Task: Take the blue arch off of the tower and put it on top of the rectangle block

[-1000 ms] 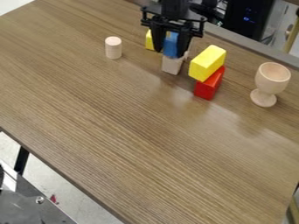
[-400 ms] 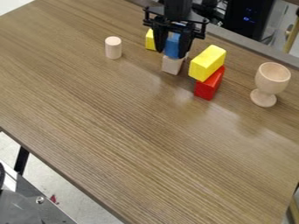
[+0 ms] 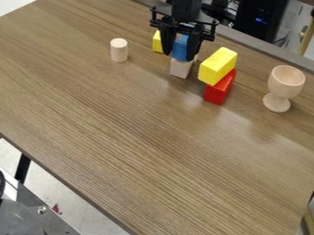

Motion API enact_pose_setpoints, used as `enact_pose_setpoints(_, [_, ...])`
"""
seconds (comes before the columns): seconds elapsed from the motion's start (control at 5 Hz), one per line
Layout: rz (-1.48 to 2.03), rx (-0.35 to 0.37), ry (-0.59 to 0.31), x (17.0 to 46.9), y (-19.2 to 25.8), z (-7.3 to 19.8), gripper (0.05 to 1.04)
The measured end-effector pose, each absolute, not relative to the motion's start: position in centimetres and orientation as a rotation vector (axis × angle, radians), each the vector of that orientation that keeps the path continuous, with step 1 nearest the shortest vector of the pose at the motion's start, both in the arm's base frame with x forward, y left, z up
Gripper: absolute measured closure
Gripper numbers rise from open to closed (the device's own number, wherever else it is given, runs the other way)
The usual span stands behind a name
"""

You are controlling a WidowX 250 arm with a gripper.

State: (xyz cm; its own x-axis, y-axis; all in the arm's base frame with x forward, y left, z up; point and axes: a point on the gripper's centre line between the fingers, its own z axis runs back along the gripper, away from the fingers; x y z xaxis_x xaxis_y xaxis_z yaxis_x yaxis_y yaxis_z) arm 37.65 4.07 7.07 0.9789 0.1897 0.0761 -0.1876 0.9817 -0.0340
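- Centrally between the fingers of the gripper, the blue arch sits directly above the pale block, near the far edge of the table.
- Gripper fingers: closed on the blue arch, one at each side.
- Arm pose: the black arm enters from the top edge of the view; the gripper hangs down, its fingertips pointing at the table.
- Arch material and shape: smooth, matte blue surface; the visible part is a narrow block shape. The cut-out cannot be made out.
- Arch orientation: the visible part stands upright, taller than wide. The direction of the opening and the full long axis cannot be told.
- Pale block: plain, flat-faced, light-coloured, under the arch.
- Yellow rectangular block: smooth, sharp-edged, long axis slanting toward the upper right; it rests on the angular red block.
- Rear yellow block: partly hidden behind the gripper.
- Wooden cylinder: pale, round-sided, upright, left of the gripper in the view.
- Wooden goblet: rounded bowl, short stem, round foot; upright at the right.
- Table: brown surface with fine, streaked wood grain.
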Motion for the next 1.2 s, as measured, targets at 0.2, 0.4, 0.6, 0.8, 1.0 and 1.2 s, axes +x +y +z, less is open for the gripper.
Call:
enact_pose_setpoints(0.2, [0.189,-0.025,-0.079,37.6,4.1,7.1,0.521])
enact_pose_setpoints(0.4, [0.189,-0.025,-0.079,37.7,4.1,7.1,0.521])
enact_pose_setpoints(0.6, [0.190,-0.023,-0.082,37.7,4.1,7.1,0.521])
enact_pose_setpoints(0.8, [0.194,-0.021,-0.084,37.7,4.2,7.0,0.521])
enact_pose_setpoints(1.0, [0.196,-0.019,-0.073,38.0,4.3,6.3,0.481])
enact_pose_setpoints(1.2, [0.201,-0.014,-0.057,37.9,4.4,5.6,0.184])
